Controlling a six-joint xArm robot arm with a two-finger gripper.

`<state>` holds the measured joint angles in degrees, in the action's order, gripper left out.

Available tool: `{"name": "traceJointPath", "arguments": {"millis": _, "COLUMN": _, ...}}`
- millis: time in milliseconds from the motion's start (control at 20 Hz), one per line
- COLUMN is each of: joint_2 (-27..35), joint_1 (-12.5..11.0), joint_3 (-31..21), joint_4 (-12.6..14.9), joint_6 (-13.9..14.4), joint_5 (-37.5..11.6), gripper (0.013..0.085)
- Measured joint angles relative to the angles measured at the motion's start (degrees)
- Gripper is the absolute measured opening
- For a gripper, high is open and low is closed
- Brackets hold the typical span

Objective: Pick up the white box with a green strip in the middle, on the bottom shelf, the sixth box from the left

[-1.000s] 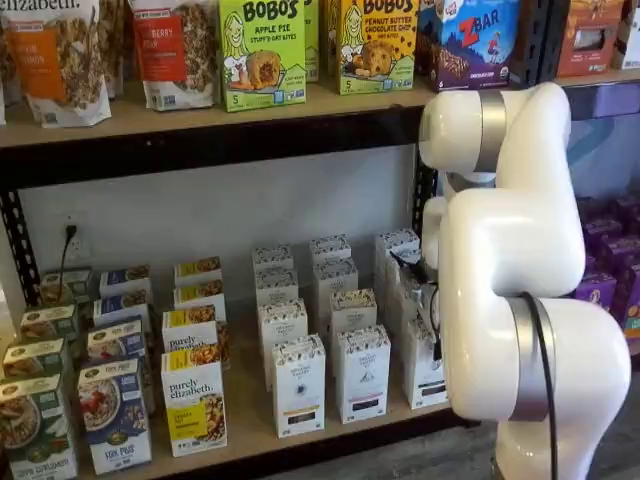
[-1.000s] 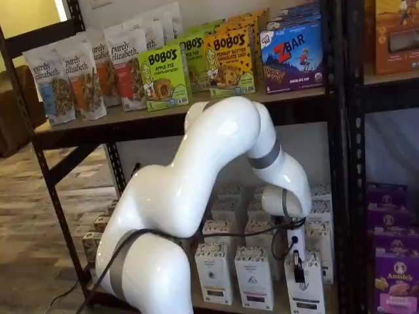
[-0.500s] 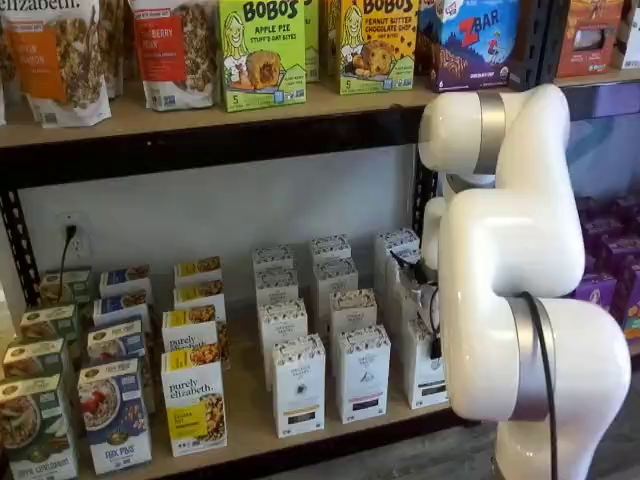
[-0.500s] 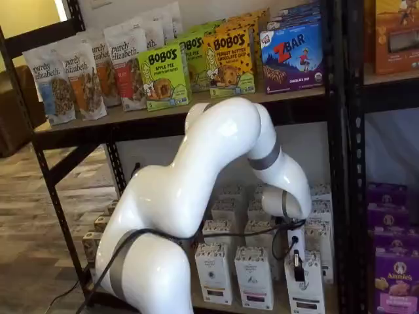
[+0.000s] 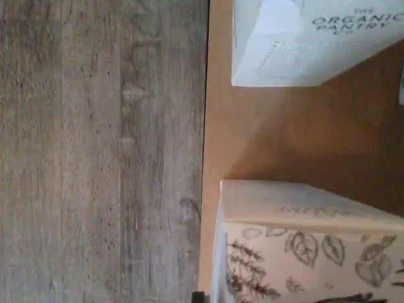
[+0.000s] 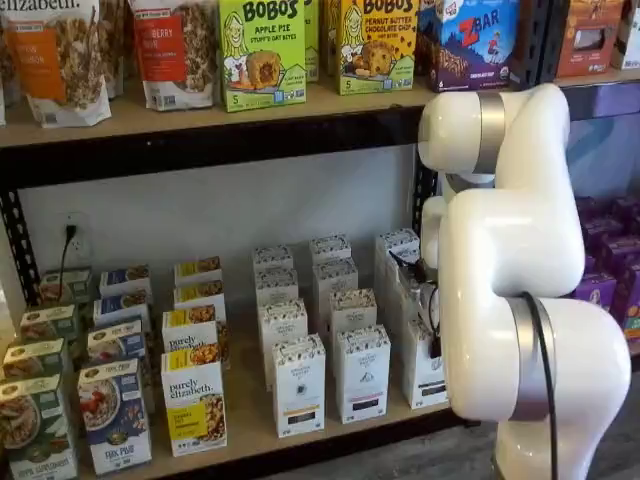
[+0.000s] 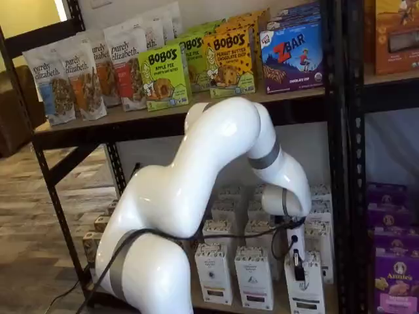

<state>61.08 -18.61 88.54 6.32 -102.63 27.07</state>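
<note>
Nothing has shifted since earlier: our jaws (image 7: pixel 299 265) still clasp the tall white cardboard box (image 7: pixel 305 288), green-banded, at five o'clock on the tan wooden bottom shelf (image 6: pixel 250 420).

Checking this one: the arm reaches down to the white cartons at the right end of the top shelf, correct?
Not quite. The arm reaches down to the white cartons at the right end of the bottom shelf, not the top one. Both shelf views show it; the top shelf holds Bobo's boxes and granola bags.
</note>
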Motion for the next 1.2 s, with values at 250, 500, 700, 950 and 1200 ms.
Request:
{"name": "traceJointPath", "arguments": {"millis": 250, "joint_2": -0.5, "joint_1": 0.0, "joint_3": -0.8, "joint_4": 0.0, "joint_6": 0.0, "joint_5": -0.7, "gripper": 0.053}}
{"name": "traceJointPath", "arguments": {"millis": 500, "joint_2": -1.6, "joint_1": -0.1, "joint_3": -2.3, "joint_4": 0.8, "joint_6": 0.6, "joint_5": -1.1, "gripper": 0.045}}
{"name": "traceJointPath", "arguments": {"millis": 700, "joint_2": -3.4, "joint_1": -0.2, "joint_3": -5.0, "joint_4": 3.5, "joint_6": 3.1, "joint_5": -2.1, "gripper": 0.045}}
{"name": "traceJointPath", "arguments": {"millis": 950, "joint_2": -9.1, "joint_1": 0.3, "joint_3": -14.2, "joint_4": 7.9, "joint_6": 7.8, "joint_5": -5.5, "gripper": 0.045}}
{"name": "traceJointPath", "arguments": {"millis": 1200, "joint_2": -17.1, "joint_1": 0.6, "joint_3": -25.3, "joint_4": 10.7, "joint_6": 11.0, "joint_5": -8.3, "gripper": 0.045}}
